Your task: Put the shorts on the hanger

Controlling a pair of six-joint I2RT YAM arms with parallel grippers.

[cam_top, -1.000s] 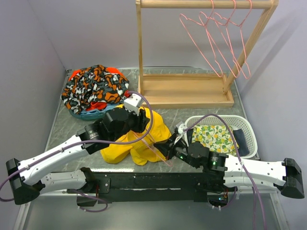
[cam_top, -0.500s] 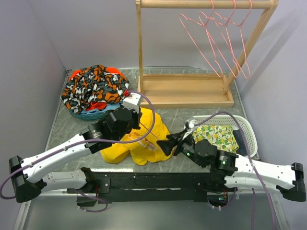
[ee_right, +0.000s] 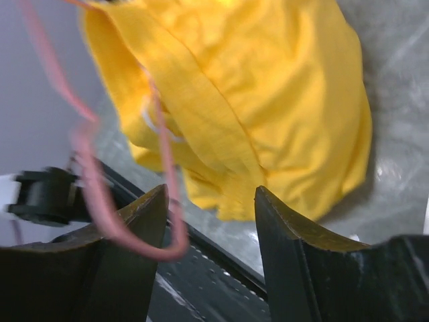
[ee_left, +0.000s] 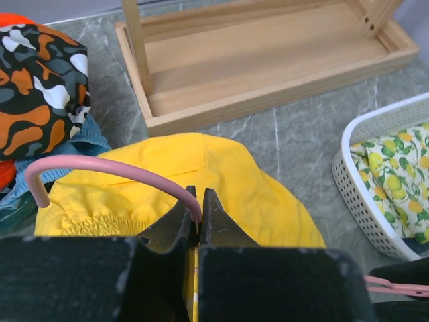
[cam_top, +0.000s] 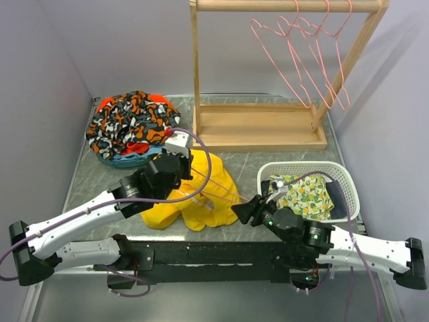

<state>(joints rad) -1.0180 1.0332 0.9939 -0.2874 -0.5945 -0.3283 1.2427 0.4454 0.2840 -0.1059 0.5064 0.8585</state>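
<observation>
left gripper (ee_left: 200, 209) jaws pinch the hanger (ee_left: 100, 165) over the shorts (ee_left: 228, 168); right gripper (ee_right: 209, 196), jaws spread, should grasp one fabric edge firmly.

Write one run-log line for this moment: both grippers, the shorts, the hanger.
left gripper: shut on hanger | right gripper: open, empty | shorts: bunched on table | task: shorts not yet hung

We see a grey marbled worktop (cam_top: 82, 176), plain pale walls (cam_top: 120, 47) around it, a wooden rack (cam_top: 258, 129) behind.
</observation>
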